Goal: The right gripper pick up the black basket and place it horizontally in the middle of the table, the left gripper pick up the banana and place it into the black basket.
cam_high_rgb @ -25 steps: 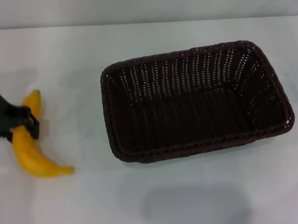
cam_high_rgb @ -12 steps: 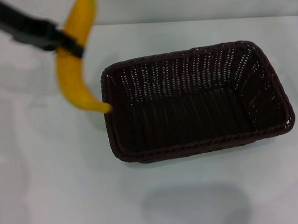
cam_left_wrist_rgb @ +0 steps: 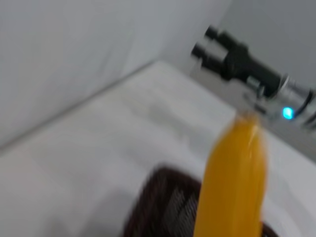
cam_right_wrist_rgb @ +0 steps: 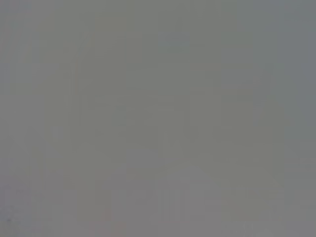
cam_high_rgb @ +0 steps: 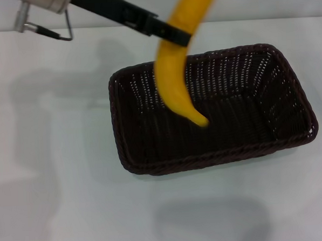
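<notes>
The black basket [cam_high_rgb: 214, 109] lies lengthwise across the middle of the white table [cam_high_rgb: 57, 201], open side up and empty. My left gripper [cam_high_rgb: 174, 34] reaches in from the upper left and is shut on the banana [cam_high_rgb: 176, 76]. The banana hangs in the air over the basket's left half, its lower tip pointing down into the basket. In the left wrist view the banana [cam_left_wrist_rgb: 232, 182] fills the foreground above the basket's rim [cam_left_wrist_rgb: 158, 197]. My right gripper is out of view in the head view, and the right wrist view shows only plain grey.
A dark arm segment with a blue light [cam_left_wrist_rgb: 252, 79] shows at the far side of the table in the left wrist view. A grey wall [cam_high_rgb: 263, 2] runs behind the table's far edge.
My left gripper has lifted the banana off the table at the left and carried it up and to the right, from beside the basket's left rim to over its inside. The basket has not moved.
</notes>
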Available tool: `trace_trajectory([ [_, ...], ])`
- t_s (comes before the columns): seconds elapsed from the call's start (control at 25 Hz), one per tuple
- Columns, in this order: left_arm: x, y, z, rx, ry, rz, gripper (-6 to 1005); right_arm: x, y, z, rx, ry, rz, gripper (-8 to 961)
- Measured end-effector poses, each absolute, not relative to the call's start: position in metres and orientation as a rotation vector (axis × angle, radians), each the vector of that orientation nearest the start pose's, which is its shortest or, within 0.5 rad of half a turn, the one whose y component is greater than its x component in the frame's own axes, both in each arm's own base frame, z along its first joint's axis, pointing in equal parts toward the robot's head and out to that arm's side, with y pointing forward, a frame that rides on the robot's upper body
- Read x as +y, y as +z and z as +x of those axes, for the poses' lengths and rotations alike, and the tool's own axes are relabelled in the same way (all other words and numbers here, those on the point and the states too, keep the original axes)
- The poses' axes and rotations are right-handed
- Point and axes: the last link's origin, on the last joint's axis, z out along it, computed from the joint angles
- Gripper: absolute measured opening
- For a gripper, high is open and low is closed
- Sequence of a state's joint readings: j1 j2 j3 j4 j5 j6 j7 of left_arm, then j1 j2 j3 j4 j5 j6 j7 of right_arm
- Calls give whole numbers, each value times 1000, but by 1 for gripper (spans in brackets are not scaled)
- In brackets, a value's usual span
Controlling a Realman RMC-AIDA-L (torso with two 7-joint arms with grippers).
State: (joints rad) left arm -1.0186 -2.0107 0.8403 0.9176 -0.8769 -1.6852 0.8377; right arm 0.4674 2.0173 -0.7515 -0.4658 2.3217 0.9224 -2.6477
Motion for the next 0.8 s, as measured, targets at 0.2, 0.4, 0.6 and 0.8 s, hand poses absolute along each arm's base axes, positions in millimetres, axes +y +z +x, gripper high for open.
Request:
trace_trajectory([
  [0.2, 426, 37, -89, -825, -501, -2819, 522, 389, 118, 343, 413, 598, -1518, 869],
  [0.4, 433, 52, -119, -706, -731, -2629, 684, 379, 129, 357, 464, 612, -1456, 869],
  [0.6, 423, 65, -170, -584, -847, -2379, 826, 360, 129, 361, 428, 653, -1454, 869],
  [0.8, 394, 87, -232, -472, -945, -2086, 875, 332, 114, 360, 395, 781, -1475, 869],
])
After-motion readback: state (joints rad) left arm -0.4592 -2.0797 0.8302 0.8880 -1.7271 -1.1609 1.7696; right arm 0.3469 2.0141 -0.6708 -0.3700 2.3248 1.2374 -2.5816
